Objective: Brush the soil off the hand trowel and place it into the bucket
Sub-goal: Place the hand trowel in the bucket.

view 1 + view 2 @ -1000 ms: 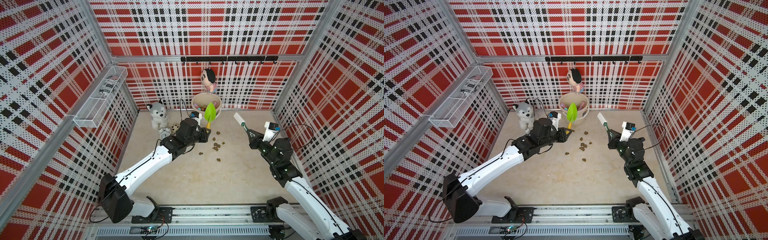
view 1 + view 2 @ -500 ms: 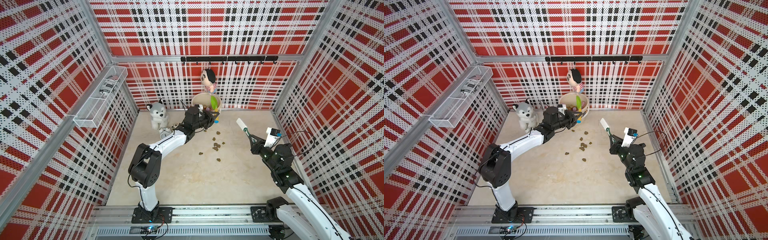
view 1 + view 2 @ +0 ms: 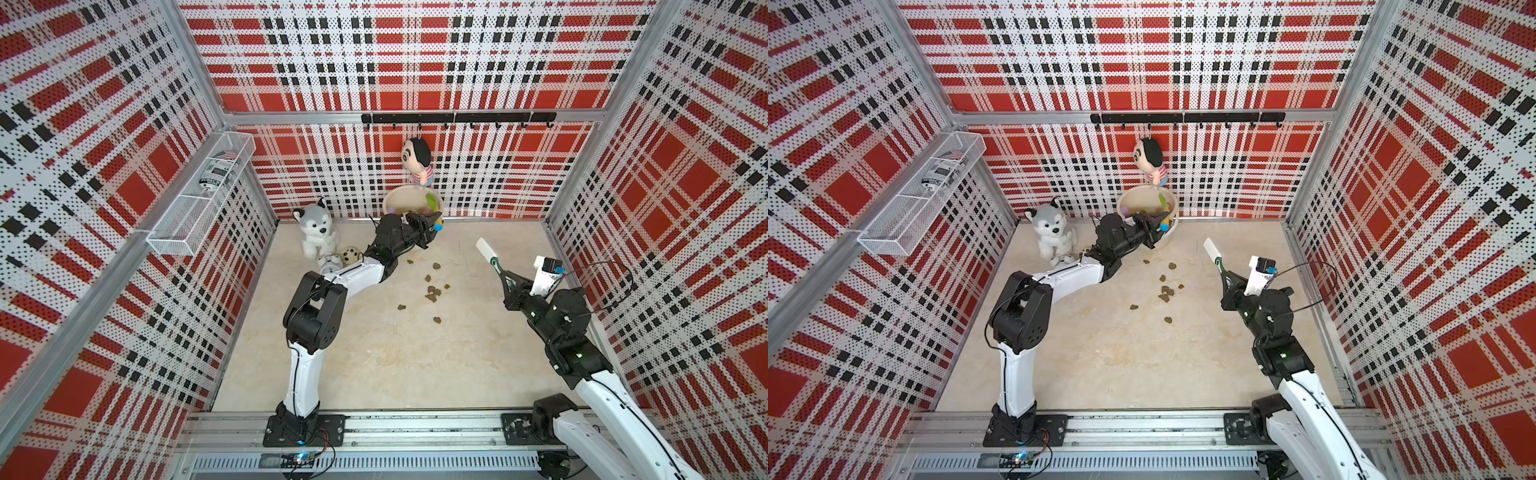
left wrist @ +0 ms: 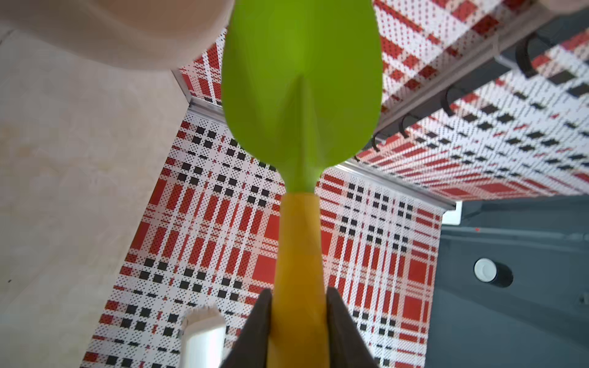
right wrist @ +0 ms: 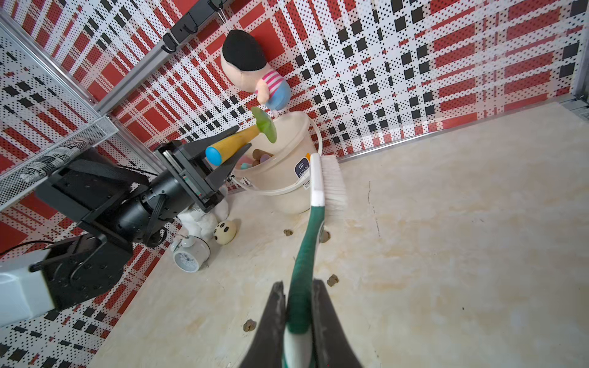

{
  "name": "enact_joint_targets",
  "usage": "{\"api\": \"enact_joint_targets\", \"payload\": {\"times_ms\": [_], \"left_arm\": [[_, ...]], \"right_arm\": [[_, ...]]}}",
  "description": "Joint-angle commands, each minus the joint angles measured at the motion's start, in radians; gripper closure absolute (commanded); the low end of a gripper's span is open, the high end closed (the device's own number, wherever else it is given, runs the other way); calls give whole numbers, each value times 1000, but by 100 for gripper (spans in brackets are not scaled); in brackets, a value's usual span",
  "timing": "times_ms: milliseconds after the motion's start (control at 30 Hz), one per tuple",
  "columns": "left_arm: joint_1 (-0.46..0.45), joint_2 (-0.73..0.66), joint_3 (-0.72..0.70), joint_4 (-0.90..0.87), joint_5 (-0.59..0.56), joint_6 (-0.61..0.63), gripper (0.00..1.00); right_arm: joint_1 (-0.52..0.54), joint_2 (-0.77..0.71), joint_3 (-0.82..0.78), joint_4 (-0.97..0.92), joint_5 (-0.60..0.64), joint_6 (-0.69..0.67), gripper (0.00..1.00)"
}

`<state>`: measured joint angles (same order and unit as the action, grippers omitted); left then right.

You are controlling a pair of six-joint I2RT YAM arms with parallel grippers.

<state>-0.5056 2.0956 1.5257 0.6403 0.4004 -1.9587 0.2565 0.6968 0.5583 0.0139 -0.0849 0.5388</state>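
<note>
The hand trowel (image 3: 432, 202) has a green blade, a yellow handle and a blue end cap. My left gripper (image 3: 430, 222) is shut on the handle (image 4: 299, 255) and holds the blade tilted over the mouth of the cream bucket (image 3: 395, 199) at the back wall. No soil shows on the blade (image 4: 302, 79). Soil (image 3: 432, 291) lies in small brown lumps on the floor in front of the bucket (image 5: 287, 188). Out to the right, my right gripper (image 3: 509, 284) is shut on the green handle of a white-bristled brush (image 5: 328, 178), which hangs above the floor.
A husky plush (image 3: 316, 226), an alarm clock (image 3: 330, 262) and a small cream ball (image 3: 350, 254) sit left of the bucket. A doll (image 3: 417, 160) hangs from the hook rail (image 3: 457, 117) just above it. A wire basket (image 3: 199, 199) is on the left wall.
My left arm stretched back and carried the trowel from above the soil to over the bucket's mouth. The right arm drew the brush slightly toward its base.
</note>
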Motion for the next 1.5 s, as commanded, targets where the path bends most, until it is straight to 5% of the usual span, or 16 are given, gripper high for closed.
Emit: {"api": "enact_joint_targets", "payload": {"times_ms": [0, 200, 400, 600, 733, 800, 1067, 1233, 1300, 1467], "left_arm": [[26, 23, 57, 43, -36, -56, 100], [45, 62, 126, -50, -53, -50, 100], [63, 109, 209, -106, -50, -43, 81], [71, 176, 334, -128, 0, -40, 74], [71, 183, 368, -146, 5, -26, 58], [73, 173, 370, -162, -1, -9, 47], [90, 101, 342, -225, -37, 113, 35], [108, 24, 315, -350, -86, 291, 27], [114, -22, 262, -358, -121, 345, 14], [142, -83, 162, -341, -125, 417, 11]], "right_arm": [[0, -20, 31, 10, 18, -17, 100], [-1, -35, 45, -14, 34, -34, 100], [-1, -56, 49, -30, 40, -36, 100], [0, -94, 45, -58, 50, -35, 100], [0, -122, 48, -81, 56, -33, 100], [-1, -133, 50, -91, 60, -34, 100], [0, -135, 58, -109, 48, -22, 100], [0, -111, 76, -120, 24, -2, 100], [0, -107, 76, -116, 20, 4, 100], [-1, -96, 74, -108, 10, 7, 100]]}}
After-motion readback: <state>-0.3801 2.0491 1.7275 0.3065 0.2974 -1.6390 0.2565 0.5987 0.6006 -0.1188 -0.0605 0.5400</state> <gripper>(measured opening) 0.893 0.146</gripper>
